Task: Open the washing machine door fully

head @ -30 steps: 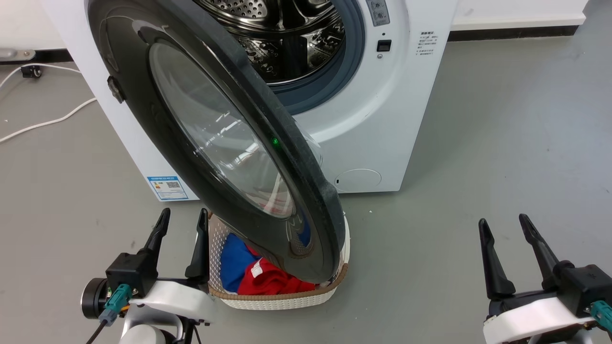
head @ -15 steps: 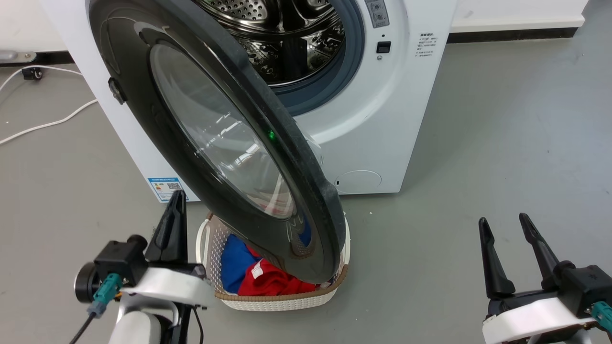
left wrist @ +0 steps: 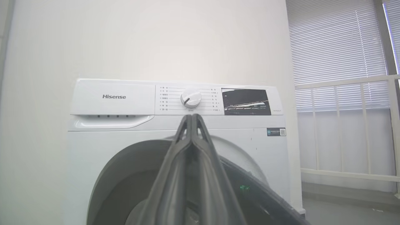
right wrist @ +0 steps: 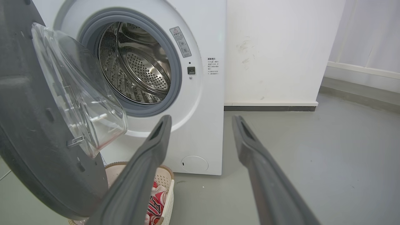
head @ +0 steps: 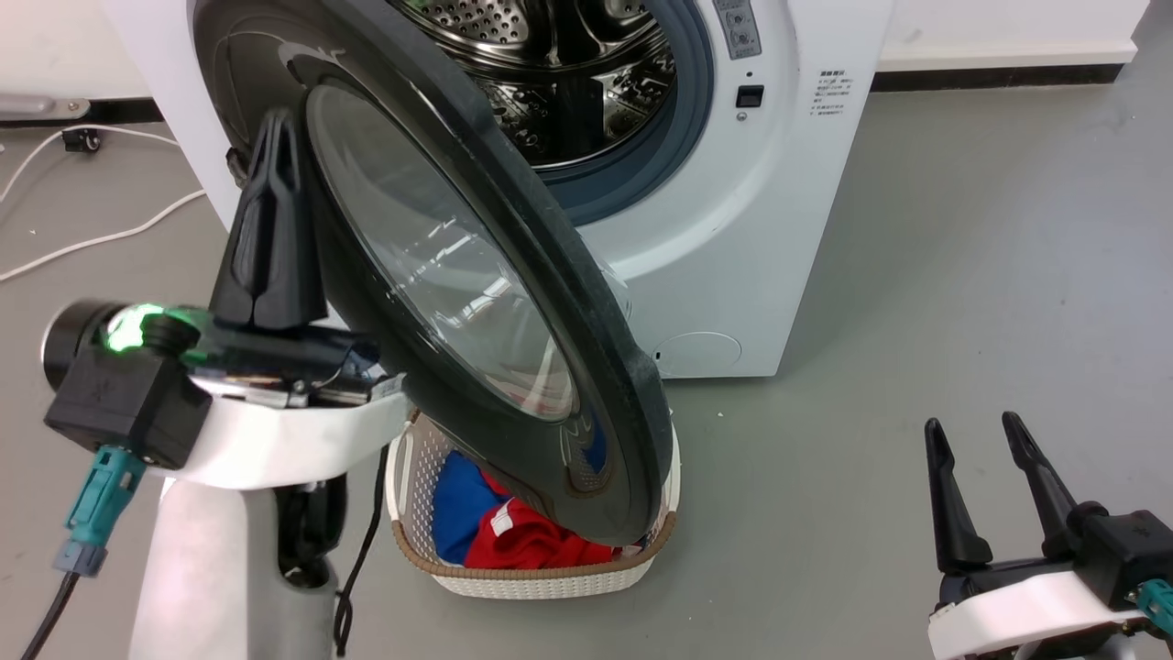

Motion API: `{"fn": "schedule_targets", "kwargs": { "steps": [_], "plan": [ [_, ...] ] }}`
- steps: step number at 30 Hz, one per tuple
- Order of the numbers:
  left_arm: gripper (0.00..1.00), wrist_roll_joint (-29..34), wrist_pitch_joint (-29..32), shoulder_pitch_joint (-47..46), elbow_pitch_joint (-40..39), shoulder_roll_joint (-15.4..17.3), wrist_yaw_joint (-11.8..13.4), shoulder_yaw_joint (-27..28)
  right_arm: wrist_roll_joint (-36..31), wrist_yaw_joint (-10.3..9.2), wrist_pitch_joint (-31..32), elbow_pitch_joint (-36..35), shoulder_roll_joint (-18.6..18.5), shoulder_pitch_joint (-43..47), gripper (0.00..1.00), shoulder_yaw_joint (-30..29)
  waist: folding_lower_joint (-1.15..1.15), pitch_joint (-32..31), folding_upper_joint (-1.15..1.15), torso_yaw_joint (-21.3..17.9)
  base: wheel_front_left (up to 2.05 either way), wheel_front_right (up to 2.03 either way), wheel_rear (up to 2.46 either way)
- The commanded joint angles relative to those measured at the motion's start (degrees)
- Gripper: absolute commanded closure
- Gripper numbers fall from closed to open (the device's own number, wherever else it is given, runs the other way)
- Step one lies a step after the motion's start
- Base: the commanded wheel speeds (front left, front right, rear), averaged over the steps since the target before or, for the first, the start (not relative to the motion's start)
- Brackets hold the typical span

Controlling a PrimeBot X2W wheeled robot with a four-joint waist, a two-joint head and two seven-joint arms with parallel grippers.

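Note:
The washing machine door (head: 550, 275), black and round with a clear glass bowl, stands partly swung out from the white machine (head: 761, 229). My left gripper (head: 275, 128) is raised in front of the door's outer face near its left side, fingers shut with nothing between them; contact with the door is unclear. In the left wrist view the left gripper (left wrist: 191, 116) points up at the control dial, with the door (left wrist: 115, 184) below. My right gripper (head: 971, 426) hangs open low on the right, apart from the machine. In the right wrist view the door (right wrist: 28, 125) and the drum are left of the gap between the right gripper's fingers.
A white laundry basket (head: 531, 577) holding red and blue clothes sits on the floor directly under the door's lower edge. The steel drum (head: 550, 82) is exposed. A white cable (head: 92, 238) lies on the floor at left. Grey floor (head: 962, 275) stretches to the right.
My left arm has risen from beside the basket to the door's outer face, and its fingers have gone from open to shut. The right gripper has stayed put. The camera shifted slightly.

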Motion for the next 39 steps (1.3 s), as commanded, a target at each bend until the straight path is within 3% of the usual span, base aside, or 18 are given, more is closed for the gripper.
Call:
{"fn": "schedule_targets", "kwargs": {
  "steps": [1,7,15,21,29,34,39],
  "plan": [
    [1.0,0.35,-0.12,-1.73,-1.51,-0.29,0.11,-1.15,0.21,-0.01,-0.28,0.18,0.28,-0.35,0.0,-0.08,0.0,-0.27,0.0,0.15,0.0,0.0,0.0],
    [1.0,-0.69,0.65,-6.79,-6.14,-0.74,0.07,-7.47,0.62,-0.01,-0.34,0.34,0.36,0.38,0.0,-0.75,0.0,-0.67,0.0,0.76,0.0,0.0,0.0],
    [1.0,-4.85,6.0,-7.09,-8.99,-1.1,0.02,-21.16,0.9,-0.01,-0.41,0.08,0.47,1.17,0.0,-1.4,0.0,-0.78,0.0,0.59,0.0,0.0,0.0],
    [1.0,-9.93,10.06,-2.79,-7.36,-0.95,0.01,-33.24,1.15,-0.01,-0.48,0.43,0.5,1.22,0.0,-1.64,0.0,-0.15,0.0,0.55,0.0,0.0,0.0],
    [1.0,-14.85,15.03,2.62,0.32,2.07,0.0,-46.19,1.74,-0.01,-0.67,1.16,0.52,0.44,0.0,-1.51,0.0,0.61,0.0,0.42,0.0,0.0,0.0],
    [1.0,-15.86,16.27,4.5,7.03,2.48,0.19,-47.95,2.11,-0.01,-0.75,1.52,0.53,-0.27,0.0,-1.31,0.0,0.91,0.0,-0.07,0.0,0.0,0.0],
    [1.0,-16.21,14.55,3.51,14.74,1.85,2.15,-45.79,2.59,-0.01,-0.85,1.96,0.53,-0.48,0.0,-1.0,0.0,1.25,0.0,-1.03,0.0,0.0,0.0]
  ]
}}
